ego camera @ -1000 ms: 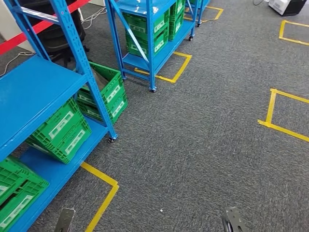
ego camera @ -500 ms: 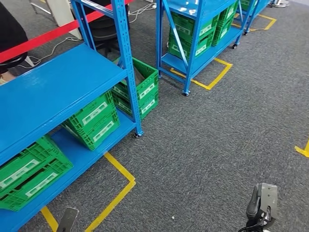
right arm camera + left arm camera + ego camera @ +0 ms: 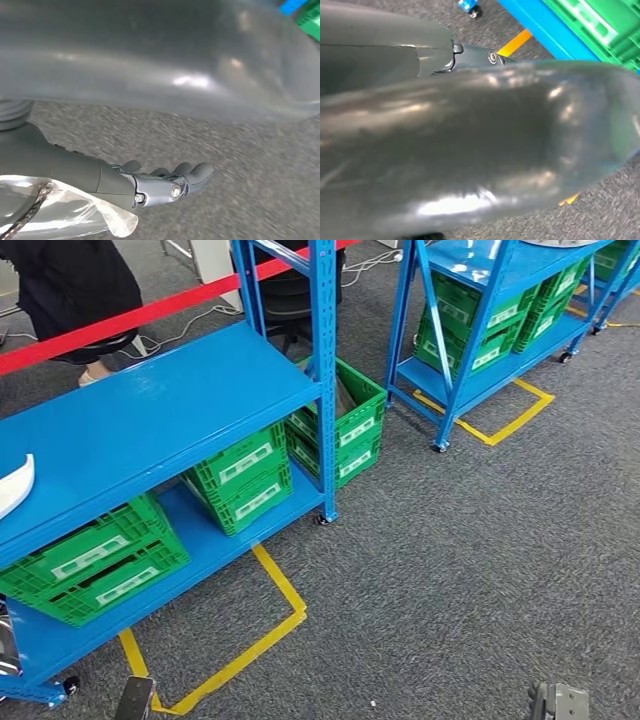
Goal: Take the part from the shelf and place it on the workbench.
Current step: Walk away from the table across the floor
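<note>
A white curved part (image 3: 15, 483) lies on the middle board of the near blue shelf (image 3: 151, 415), at the left edge of the head view and partly cut off. Both my arms hang low, well short of the shelf: the left arm (image 3: 134, 700) and the right arm (image 3: 558, 702) show at the bottom edge. In the right wrist view my right hand (image 3: 158, 182) has its fingers stretched out over the carpet and holds nothing. In the left wrist view my left hand (image 3: 395, 45) is largely hidden, so its fingers cannot be read.
Green crates (image 3: 241, 475) stand on the shelf's bottom board, with another crate (image 3: 343, 425) on the floor behind its post. A second blue shelf (image 3: 483, 290) stands far right. Yellow floor tape (image 3: 279, 625) marks the bay. A person in dark clothes (image 3: 68, 280) sits behind a red band (image 3: 113, 322).
The camera has swung left, so the whole scene has slid right. The near shelf now takes up more of the picture and the white part has come into sight.
</note>
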